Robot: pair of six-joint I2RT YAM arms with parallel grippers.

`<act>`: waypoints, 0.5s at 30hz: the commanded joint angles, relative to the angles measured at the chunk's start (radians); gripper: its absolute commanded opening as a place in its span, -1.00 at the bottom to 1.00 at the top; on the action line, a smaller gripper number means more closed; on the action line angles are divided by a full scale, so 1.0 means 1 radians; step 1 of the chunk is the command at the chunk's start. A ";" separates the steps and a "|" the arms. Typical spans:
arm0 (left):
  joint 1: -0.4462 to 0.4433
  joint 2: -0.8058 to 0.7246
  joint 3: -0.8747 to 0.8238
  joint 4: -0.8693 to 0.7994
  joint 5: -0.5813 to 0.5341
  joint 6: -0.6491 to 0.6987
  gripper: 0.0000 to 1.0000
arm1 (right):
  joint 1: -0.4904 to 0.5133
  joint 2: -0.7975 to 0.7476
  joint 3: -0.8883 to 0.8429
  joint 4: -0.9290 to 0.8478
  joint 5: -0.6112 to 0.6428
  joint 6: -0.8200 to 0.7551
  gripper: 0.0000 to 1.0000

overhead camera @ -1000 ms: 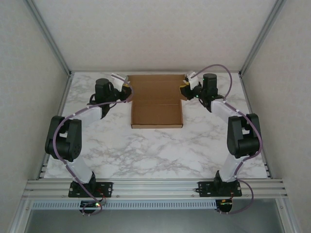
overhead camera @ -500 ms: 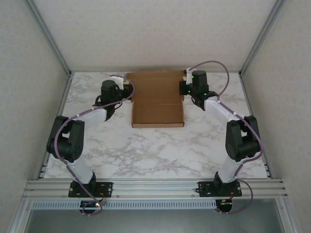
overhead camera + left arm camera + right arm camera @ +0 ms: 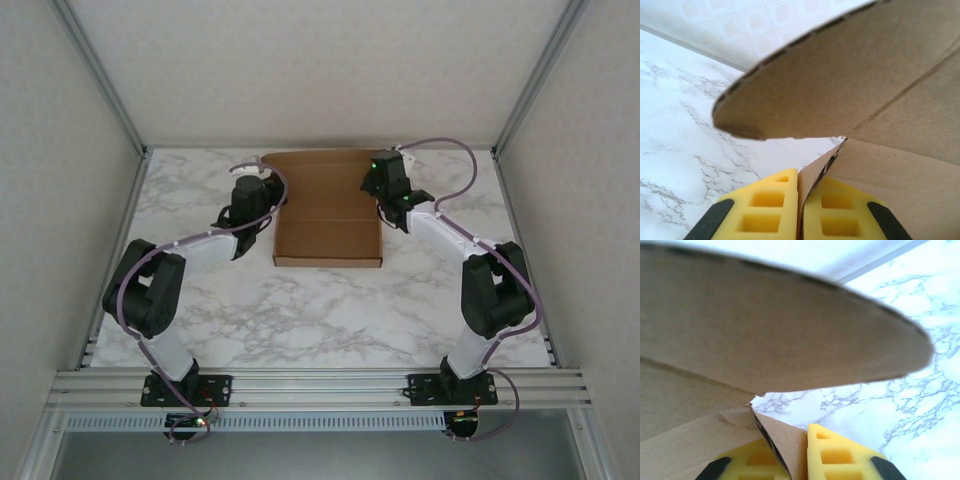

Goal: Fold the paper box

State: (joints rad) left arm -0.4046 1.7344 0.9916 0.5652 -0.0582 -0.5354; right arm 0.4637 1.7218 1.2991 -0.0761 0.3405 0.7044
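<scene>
Both hands are gripping the paper box, which is lying toward the far middle of a white marble desk. From above, we are seeing the box as a plain brown cardboard rectangle with creases running across it, sitting between the two hands. The left hand is clenching a thin cardboard flap at the box's left side, its yellow pads pressing the flap from both sides. The right hand is pinching a matching flap at the box's right side in the same way. Close above each hand, a rounded cardboard tab is curving overhead, lifted clear of the desk.
</scene>
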 commanded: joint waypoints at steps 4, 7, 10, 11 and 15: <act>-0.061 -0.013 -0.010 0.061 -0.166 -0.149 -0.86 | 0.043 -0.028 -0.033 0.057 0.068 0.186 -0.73; -0.086 -0.018 -0.010 0.050 -0.264 -0.186 -0.88 | 0.051 -0.029 -0.060 0.047 0.097 0.273 -0.73; -0.112 -0.019 0.006 0.031 -0.336 -0.193 -0.87 | 0.066 -0.030 -0.066 0.050 0.119 0.279 -0.71; -0.120 -0.016 0.014 0.023 -0.348 -0.192 -0.87 | 0.072 -0.031 -0.066 0.046 0.130 0.274 -0.70; -0.139 -0.005 0.027 0.012 -0.361 -0.188 -0.86 | 0.081 -0.042 -0.080 0.041 0.147 0.285 -0.65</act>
State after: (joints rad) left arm -0.5171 1.7344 0.9859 0.5568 -0.3801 -0.6529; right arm 0.5217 1.7138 1.2362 -0.0460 0.4679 0.9184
